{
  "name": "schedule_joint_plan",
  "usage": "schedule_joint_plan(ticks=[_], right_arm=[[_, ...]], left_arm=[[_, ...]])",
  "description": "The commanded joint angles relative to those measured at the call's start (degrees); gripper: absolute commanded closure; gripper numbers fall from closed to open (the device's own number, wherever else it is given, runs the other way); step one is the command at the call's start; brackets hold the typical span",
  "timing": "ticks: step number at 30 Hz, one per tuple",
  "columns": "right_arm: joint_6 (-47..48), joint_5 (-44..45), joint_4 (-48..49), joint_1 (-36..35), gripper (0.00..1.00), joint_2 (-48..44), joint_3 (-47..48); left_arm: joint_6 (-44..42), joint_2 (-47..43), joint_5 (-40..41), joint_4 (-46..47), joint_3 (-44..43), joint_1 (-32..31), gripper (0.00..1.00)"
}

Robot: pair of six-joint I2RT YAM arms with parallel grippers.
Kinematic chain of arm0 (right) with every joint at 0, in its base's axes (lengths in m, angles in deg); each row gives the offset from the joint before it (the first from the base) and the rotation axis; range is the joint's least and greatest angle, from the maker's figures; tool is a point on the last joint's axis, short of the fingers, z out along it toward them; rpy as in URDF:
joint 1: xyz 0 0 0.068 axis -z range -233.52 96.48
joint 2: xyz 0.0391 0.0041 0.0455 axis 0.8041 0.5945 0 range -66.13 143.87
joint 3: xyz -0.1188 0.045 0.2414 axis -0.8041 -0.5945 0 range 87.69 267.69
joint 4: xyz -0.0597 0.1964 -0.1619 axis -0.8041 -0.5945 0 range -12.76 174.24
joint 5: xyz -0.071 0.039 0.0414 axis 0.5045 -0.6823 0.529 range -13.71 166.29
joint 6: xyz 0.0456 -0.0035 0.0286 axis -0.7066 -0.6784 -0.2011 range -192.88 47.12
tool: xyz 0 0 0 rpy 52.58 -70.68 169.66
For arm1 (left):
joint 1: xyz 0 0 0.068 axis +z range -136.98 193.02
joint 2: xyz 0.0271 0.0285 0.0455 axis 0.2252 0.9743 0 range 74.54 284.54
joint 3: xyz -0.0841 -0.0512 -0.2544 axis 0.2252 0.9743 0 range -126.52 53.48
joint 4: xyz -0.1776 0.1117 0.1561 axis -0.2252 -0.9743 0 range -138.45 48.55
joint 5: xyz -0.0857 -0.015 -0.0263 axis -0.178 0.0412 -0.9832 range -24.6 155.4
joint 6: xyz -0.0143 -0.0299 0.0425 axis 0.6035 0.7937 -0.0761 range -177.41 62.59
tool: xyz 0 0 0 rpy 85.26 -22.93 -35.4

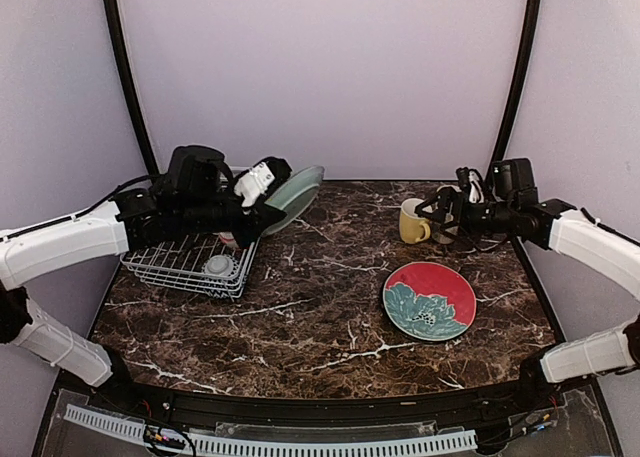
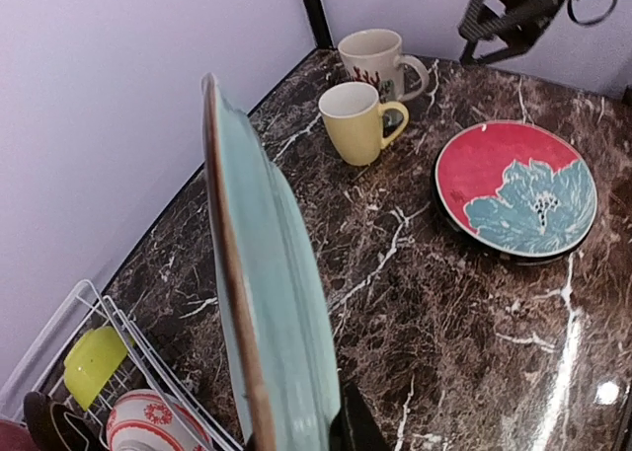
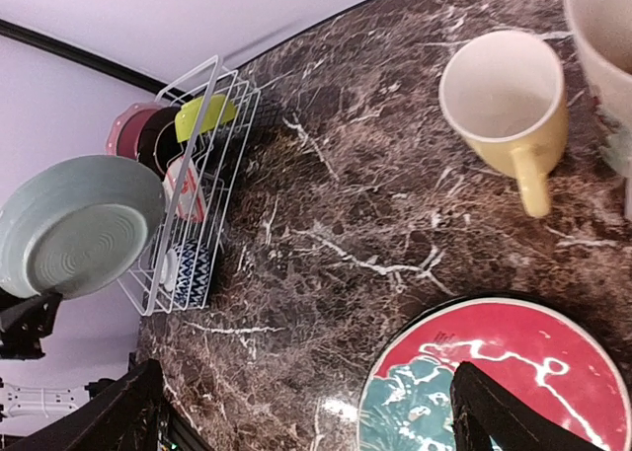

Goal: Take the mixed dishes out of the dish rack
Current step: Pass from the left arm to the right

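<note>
We see the left arm stretched over the rack point(image 1: 180, 267), the left gripper point(image 1: 265, 215) clamped on the lower rim of a pale green plate point(image 2: 262, 273). The plate stands on edge above the fingers, clear of the table and just past the rack's side. The right arm reaches in well above the table, the right gripper point(image 1: 442, 217) spread wide and empty. The yellow mug point(image 3: 509, 101) sits just beyond its fingers, and the red plate point(image 3: 504, 382) lies under one fingertip.
</note>
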Motion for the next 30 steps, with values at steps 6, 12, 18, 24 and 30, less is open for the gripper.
schedule_joint_plan(ticks=[6,12,18,24,30], right_arm=[[-6.64,-2.43,7.36,-10.4,0.01,10.37,6.73],[-9.4,-3.12,9.0,-13.63,0.01,15.27,8.99],[-11.37,-5.66,11.13,-17.98,0.04,22.75,11.21],[-13.46,-8.25,15.73,-20.97,0.27,27.3,12.56],[-14.63,-8.21,17.71,-21.68,0.68,28.48,12.77]], left_arm=[[-24.2,7.03,34.01,11.86,4.44,-18.85,0.99],[-32.03,13.1,44.77,18.17,6.41,-25.7,0.99],[-35.54,16.43,51.97,25.09,6.98,-28.56,0.99],[-37.58,19.18,56.27,29.41,6.71,-29.53,0.99],[-39.28,20.29,57.47,31.27,7.13,-30.56,0.99]])
